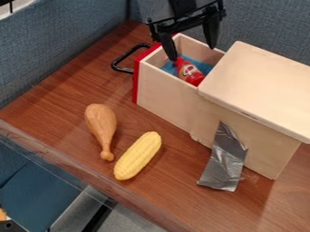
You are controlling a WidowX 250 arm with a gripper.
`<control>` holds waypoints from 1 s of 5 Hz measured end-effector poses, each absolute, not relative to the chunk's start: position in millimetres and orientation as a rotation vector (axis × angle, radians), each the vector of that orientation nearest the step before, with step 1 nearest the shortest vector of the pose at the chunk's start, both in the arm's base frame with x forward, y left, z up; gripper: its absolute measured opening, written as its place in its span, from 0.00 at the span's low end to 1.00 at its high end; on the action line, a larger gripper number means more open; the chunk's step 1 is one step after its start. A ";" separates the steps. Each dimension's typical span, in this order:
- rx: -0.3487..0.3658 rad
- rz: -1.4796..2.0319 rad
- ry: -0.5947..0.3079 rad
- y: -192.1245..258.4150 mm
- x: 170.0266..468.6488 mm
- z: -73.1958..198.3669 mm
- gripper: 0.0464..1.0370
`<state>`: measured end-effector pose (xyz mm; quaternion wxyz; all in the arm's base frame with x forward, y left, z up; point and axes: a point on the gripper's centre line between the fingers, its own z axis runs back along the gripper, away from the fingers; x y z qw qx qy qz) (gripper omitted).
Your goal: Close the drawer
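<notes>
Red marks the front panel (pixel 137 80) of the drawer (pixel 165 96), which juts out towards 10 o'clock from the wooden cabinet (pixel 259 93). The drawer lies near 12 o'clock in the view and is well short of shut. Inside it are a red bottle (pixel 190 74) and a blue cloth (pixel 204 67). The black gripper (pixel 192 53) hangs at 1 o'clock above the drawer, its fingers spread wide with nothing between them. One fingertip is close by the bottle's neck; whether they touch, I cannot tell.

The step in hand looks to be getting round to the outer side of that red panel. Best to rise first, clear of bottle and rim, then cross towards 10 o'clock and come down beyond the panel. Bringing the fingers together would give a firmer pushing face. The push should run towards 4 o'clock, along the drawer's own line, low and near the panel's middle; off to one side, the drawer may skew and bind. The black handle (pixel 123 59), at 11 o'clock, could snag a finger. Push slowly, since the bottle may catch on the cabinet's edge, and the cabinet might slide, though silver tape (pixel 224 164) at 5 o'clock probably steadies it.
</notes>
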<state>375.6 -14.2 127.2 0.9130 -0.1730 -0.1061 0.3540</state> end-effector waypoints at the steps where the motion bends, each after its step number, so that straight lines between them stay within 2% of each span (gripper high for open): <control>1: -0.344 0.734 -0.179 -14.3 374.8 113.1 0.96; 3: -0.298 0.687 -0.246 62.8 389.2 129.9 0.96; 4: -0.273 0.647 -0.273 83.3 395.7 143.4 0.96; 5: -0.239 0.522 -0.187 123.5 386.7 148.3 0.96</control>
